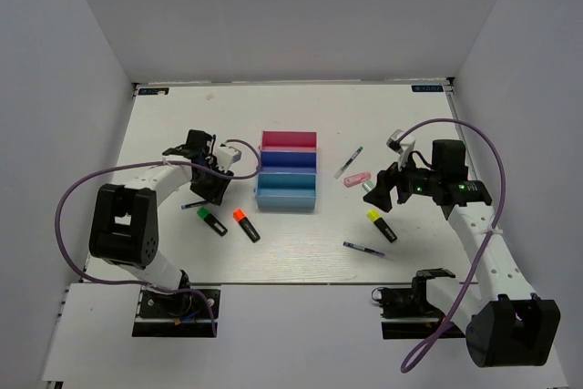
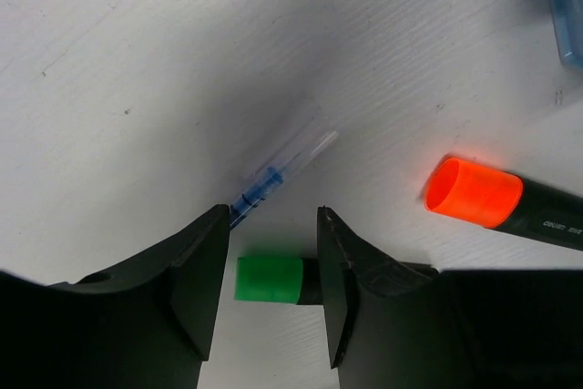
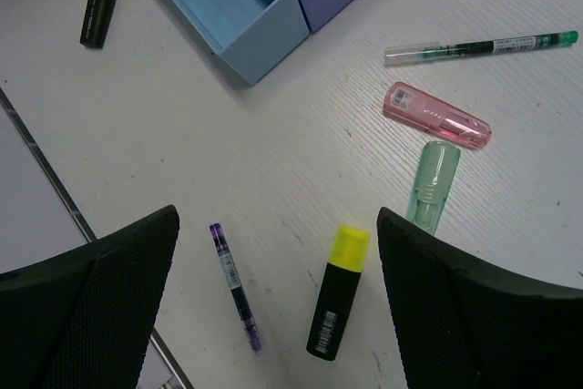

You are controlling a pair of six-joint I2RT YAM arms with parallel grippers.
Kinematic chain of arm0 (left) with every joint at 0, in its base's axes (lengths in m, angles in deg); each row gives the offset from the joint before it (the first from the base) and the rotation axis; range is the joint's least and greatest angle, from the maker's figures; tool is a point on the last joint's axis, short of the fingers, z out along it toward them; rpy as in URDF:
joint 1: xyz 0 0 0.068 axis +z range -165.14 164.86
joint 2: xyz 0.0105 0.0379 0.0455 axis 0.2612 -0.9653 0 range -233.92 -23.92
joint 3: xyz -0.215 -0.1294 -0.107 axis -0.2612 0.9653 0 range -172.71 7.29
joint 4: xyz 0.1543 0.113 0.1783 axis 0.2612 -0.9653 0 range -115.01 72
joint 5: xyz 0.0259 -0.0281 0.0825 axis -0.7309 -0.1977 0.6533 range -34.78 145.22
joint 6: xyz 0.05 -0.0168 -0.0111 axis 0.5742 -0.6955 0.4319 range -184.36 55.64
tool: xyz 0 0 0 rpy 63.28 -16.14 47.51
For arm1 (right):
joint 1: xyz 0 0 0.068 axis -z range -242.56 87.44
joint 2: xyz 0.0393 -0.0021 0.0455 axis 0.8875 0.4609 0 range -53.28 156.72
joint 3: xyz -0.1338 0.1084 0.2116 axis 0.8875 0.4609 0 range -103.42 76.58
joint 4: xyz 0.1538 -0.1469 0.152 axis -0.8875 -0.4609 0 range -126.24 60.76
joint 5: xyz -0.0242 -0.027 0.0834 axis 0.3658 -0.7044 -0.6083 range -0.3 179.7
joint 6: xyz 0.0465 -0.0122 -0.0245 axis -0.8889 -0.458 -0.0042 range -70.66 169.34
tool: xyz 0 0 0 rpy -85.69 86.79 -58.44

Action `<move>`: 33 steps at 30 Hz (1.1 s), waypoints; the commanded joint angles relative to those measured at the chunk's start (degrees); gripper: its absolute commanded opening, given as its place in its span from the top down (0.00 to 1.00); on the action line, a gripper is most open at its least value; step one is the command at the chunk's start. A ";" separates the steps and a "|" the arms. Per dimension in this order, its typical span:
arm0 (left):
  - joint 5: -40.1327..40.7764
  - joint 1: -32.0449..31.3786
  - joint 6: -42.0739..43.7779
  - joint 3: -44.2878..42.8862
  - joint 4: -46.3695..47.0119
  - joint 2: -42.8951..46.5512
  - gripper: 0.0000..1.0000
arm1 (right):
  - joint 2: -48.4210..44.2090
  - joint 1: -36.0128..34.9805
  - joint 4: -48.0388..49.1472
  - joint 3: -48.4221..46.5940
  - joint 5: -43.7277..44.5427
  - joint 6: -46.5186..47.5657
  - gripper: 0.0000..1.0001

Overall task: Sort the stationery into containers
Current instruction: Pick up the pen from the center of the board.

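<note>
The stationery (image 1: 381,225) lies scattered on the table (image 1: 182,125) around the containers (image 1: 288,203); we judge the left gripper (image 2: 271,225), jaws apart over the slim blue pen (image 2: 273,175), must lower and clamp it; the right gripper (image 3: 278,223) hangs spread wide

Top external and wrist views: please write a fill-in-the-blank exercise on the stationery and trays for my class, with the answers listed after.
The tray farthest from the arm bases is ____. Between the fingers of the open left gripper shows a highlighter cap coloured ____. In the right wrist view, between the fingers of the open right gripper, lies a highlighter with a ____ cap.
Missing words: pink; green; yellow.
</note>
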 commanded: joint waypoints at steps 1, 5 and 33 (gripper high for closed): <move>-2.54 0.64 1.49 0.12 2.96 0.81 0.46 | -0.44 -0.08 -0.92 -2.60 -0.87 0.04 0.10; -0.35 0.64 3.25 0.65 4.62 -1.47 0.46 | -0.26 -0.08 -1.36 -3.04 -0.96 -0.05 0.10; 8.98 -2.52 -1.06 -7.08 11.21 6.24 1.00 | -0.62 0.27 -1.36 -2.78 -1.48 -0.05 0.10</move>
